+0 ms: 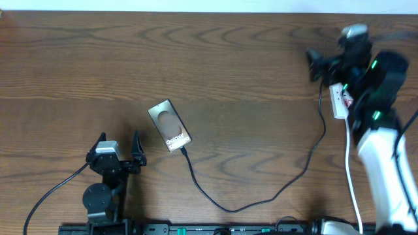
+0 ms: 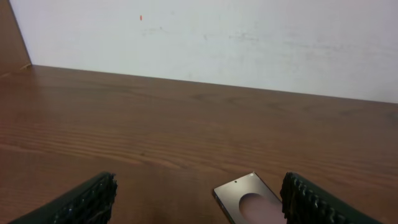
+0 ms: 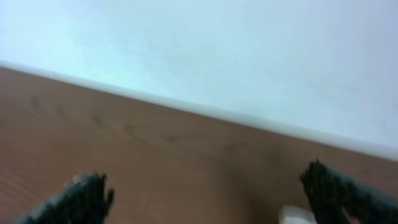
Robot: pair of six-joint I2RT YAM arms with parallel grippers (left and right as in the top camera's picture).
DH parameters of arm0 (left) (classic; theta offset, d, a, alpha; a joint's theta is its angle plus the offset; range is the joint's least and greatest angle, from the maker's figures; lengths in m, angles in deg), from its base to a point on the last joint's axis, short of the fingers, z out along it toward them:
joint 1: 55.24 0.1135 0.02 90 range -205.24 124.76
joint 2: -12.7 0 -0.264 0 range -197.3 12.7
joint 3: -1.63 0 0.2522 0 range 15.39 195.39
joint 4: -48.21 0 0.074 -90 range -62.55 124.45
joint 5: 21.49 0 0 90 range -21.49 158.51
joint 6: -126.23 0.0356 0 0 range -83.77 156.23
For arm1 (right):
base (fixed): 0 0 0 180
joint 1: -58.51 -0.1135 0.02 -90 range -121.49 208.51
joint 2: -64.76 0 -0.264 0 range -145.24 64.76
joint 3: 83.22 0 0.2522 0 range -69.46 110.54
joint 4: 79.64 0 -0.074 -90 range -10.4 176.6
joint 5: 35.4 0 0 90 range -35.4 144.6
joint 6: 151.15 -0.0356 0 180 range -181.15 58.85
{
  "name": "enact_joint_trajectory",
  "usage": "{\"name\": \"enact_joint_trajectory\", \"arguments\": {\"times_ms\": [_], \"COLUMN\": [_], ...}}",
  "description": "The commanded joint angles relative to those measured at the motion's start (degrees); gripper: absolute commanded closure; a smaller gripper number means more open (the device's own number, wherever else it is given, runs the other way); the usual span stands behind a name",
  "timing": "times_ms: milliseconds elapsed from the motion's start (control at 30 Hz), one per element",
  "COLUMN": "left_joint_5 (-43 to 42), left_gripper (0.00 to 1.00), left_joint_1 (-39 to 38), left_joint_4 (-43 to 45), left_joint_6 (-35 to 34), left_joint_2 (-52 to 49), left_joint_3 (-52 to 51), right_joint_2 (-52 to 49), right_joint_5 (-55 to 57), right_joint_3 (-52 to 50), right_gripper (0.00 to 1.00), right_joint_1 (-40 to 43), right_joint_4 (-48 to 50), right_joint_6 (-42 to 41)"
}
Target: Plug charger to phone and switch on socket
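The phone point(image 1: 170, 126) lies flat and slanted on the brown table, and in the left wrist view its top end point(image 2: 245, 198) sits just inside the right finger. The black charger cable point(image 1: 225, 207) meets the phone's near short edge, loops across the table and climbs to the white socket point(image 1: 339, 100), which my right arm partly covers. My left gripper point(image 1: 119, 145) rests open to the left of the phone with nothing between its fingers point(image 2: 199, 190). Raised over the socket, my right gripper point(image 1: 333, 64) is open and empty point(image 3: 208, 190). A white corner of the socket point(image 3: 295, 216) shows by its right finger.
The table's far edge meets a white wall point(image 3: 249, 56) close behind the right gripper. The socket's white cord point(image 1: 351, 176) runs down toward the front edge beside the right arm. Bare wood point(image 1: 248, 72) spans the middle of the table.
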Motion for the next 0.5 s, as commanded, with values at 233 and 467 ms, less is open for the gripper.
{"name": "enact_joint_trajectory", "arguments": {"times_ms": [233, 467], "left_joint_5": [-1.0, -1.0], "left_gripper": [0.15, 0.15], "left_joint_1": [0.3, 0.3], "left_joint_4": [-2.4, -2.4], "left_joint_6": [0.8, 0.8], "left_joint_2": [0.3, 0.3], "left_joint_3": [-0.7, -0.7], "right_joint_2": [30.2, 47.3], "right_joint_5": [10.5, 13.3], "right_joint_3": [-33.3, -43.8], "right_gripper": [0.01, 0.01], "right_joint_1": [-7.3, -7.3], "right_joint_4": [29.4, 28.6], "right_joint_6": [-0.1, 0.0]}}
